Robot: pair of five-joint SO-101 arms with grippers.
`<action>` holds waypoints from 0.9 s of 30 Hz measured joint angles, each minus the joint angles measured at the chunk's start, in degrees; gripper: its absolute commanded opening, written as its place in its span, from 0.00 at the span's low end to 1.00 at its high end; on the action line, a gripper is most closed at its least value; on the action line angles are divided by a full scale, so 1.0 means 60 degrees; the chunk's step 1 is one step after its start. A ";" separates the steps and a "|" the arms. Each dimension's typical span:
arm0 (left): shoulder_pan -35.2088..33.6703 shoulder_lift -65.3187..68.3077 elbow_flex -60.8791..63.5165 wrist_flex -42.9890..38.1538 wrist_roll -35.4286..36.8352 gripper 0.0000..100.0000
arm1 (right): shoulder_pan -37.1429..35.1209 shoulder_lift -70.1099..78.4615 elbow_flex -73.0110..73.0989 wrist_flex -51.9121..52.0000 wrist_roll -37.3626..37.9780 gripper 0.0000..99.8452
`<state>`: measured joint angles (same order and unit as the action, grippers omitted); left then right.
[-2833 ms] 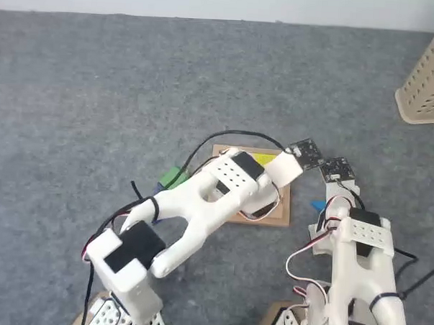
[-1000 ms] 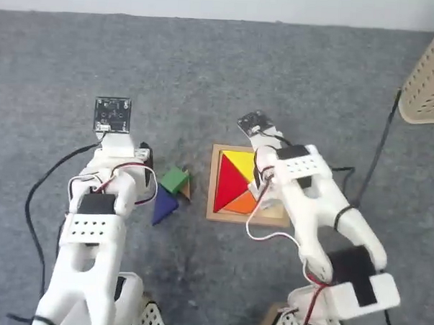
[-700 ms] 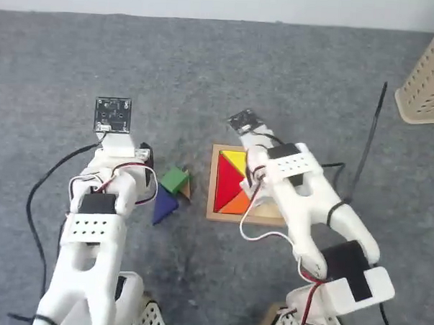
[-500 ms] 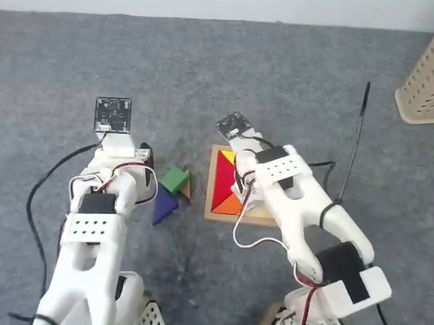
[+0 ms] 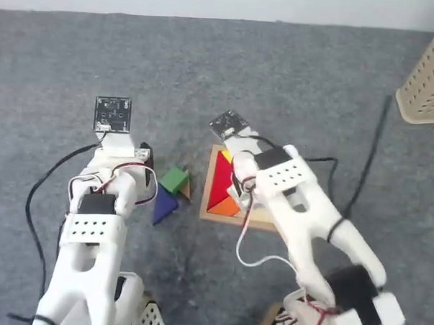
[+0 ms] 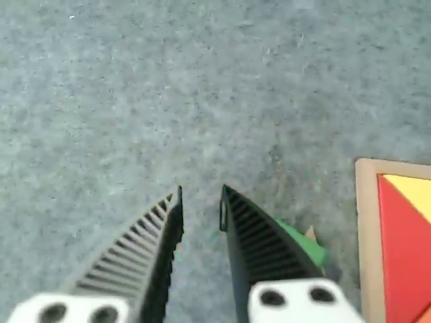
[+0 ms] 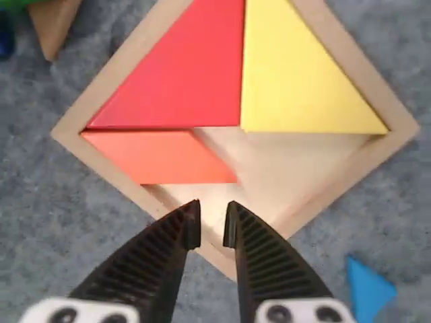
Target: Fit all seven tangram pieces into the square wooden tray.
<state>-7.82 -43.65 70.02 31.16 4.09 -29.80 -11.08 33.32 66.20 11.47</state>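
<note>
The square wooden tray [image 7: 70,132] holds a red triangle [image 7: 188,74], a yellow triangle [image 7: 296,87] and an orange piece [image 7: 155,155]; the rest of its floor [image 7: 289,161] is bare wood. My right gripper [image 7: 210,219] hovers at the tray's near corner, open by a narrow gap and holding nothing. In the high view the right arm [image 5: 288,187] covers much of the tray [image 5: 209,218]. A green piece [image 5: 174,179], a tan triangle [image 5: 186,191] and a dark blue triangle [image 5: 163,203] lie left of the tray. My left gripper [image 6: 201,195], slightly open and holding nothing, is just left of the green piece [image 6: 306,245].
A light blue piece [image 7: 367,289] lies on the grey carpet beside the tray. A beige perforated container [image 5: 430,71] stands at the far right. Bare carpet stretches across the back and the left of the table.
The left arm pulled back from over the tray to the left side. The right arm swung left across the tray, and the tray slid a little to the left.
</note>
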 measured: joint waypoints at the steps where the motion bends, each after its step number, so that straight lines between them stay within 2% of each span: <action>1: 0.0000 0.0000 0.0015 0.0000 0.0000 0.09 | 0.0000 -0.0205 0.0000 0.0103 0.0000 0.07; 6: -0.0044 0.0000 0.0029 0.0000 0.0000 0.09 | 0.0308 -0.0615 0.0000 0.0381 0.0000 0.07; 9: -0.0234 0.0000 0.0029 0.0000 -0.0015 0.09 | 0.1495 -0.0659 0.0000 0.0527 0.0088 0.07; 14: -0.0205 0.0234 -0.0322 0.0410 -0.0015 0.10 | 0.3707 -0.0659 0.0000 0.0821 0.1055 0.07; 18: -0.0220 0.1553 -0.1304 0.0996 -0.0015 0.14 | 0.4557 -0.0659 0.0000 0.0938 0.1626 0.07; 22: -0.0498 0.3282 -0.2388 0.1363 -0.0015 0.17 | 0.4220 -0.0659 0.0000 0.1172 0.1729 0.07; 27: -0.1875 0.4469 -0.3648 0.1846 0.0645 0.17 | 0.2388 -0.0659 -0.0234 0.1201 0.1304 0.07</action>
<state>-19.08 -16.84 48.13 42.24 7.96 -15.47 -15.03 31.91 73.41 19.30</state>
